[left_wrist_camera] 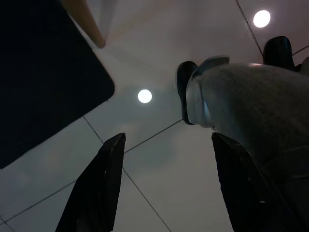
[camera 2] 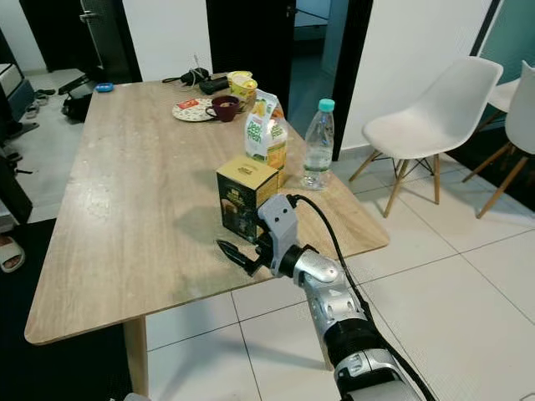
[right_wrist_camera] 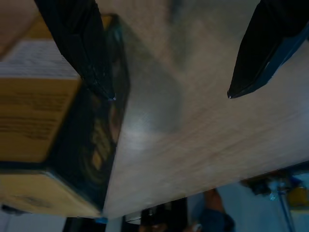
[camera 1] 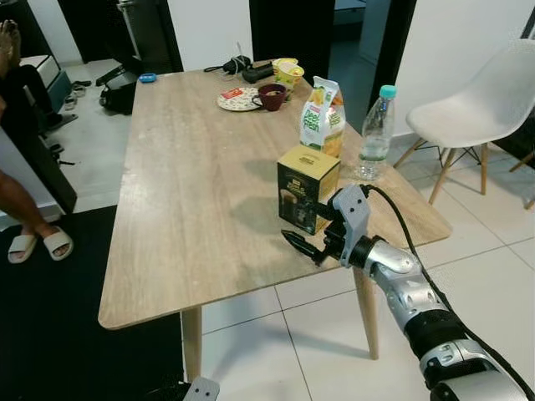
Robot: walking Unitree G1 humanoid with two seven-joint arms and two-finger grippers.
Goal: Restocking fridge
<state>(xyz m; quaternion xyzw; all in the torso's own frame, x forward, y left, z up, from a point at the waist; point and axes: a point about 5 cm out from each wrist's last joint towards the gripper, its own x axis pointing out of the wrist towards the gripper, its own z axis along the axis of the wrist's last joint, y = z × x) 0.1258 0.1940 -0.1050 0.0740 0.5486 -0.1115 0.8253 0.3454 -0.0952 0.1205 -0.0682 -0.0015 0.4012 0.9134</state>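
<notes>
Wooden table (camera 1: 192, 192) has the goods lined up near its right edge: a yellow-and-black box (camera 1: 307, 187) closest to the robot, an orange juice carton (camera 1: 323, 116) just behind it, and a clear water bottle (camera 1: 377, 132) with a teal cap beside that. Right gripper (camera 1: 306, 243) hovers low over the tabletop just in front of the box, fingers spread apart with nothing between them; in the right wrist view one finger (right_wrist_camera: 79, 43) overlaps the box's edge. Left gripper (left_wrist_camera: 166, 186) hangs down by the tiled floor (left_wrist_camera: 159, 111), fingers wide apart too. Far end has a plate (camera 1: 237, 100) and a dark red mug (camera 1: 271, 96). White chair (camera 1: 472, 113) off to the right.
</notes>
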